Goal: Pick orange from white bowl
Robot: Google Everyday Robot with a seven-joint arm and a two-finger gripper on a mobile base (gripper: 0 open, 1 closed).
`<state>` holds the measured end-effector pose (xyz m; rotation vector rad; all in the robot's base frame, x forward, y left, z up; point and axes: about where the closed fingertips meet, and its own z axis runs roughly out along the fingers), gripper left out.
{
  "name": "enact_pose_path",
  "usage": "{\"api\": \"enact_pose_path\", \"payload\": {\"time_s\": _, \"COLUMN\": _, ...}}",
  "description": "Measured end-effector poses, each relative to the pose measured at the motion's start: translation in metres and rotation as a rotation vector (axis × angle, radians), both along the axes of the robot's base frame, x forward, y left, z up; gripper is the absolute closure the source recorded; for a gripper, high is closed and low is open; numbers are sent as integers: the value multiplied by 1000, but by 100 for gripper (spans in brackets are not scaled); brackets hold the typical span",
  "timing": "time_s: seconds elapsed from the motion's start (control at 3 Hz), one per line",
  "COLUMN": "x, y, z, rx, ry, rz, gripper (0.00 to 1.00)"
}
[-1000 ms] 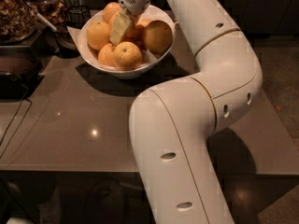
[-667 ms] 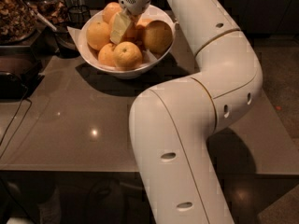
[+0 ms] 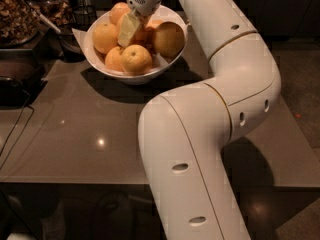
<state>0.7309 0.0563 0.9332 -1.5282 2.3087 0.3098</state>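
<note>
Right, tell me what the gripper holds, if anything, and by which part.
Cannot tell. The gripper is down inside the white bowl, close by the orange in the middle of the pile, but no grip on any fruit shows.

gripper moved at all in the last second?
No. Measured against the white bowl, the gripper is in the same spot as before, low over the bowl's middle.
</note>
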Motion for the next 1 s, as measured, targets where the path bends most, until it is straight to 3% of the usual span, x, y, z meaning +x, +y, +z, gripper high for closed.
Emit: {"api": "enact_pose_path", "payload": {"time_s": 1.0, "x": 0, "y": 0, "z": 1, "rx": 1, "ry": -1, "rz": 0, "gripper": 100}}
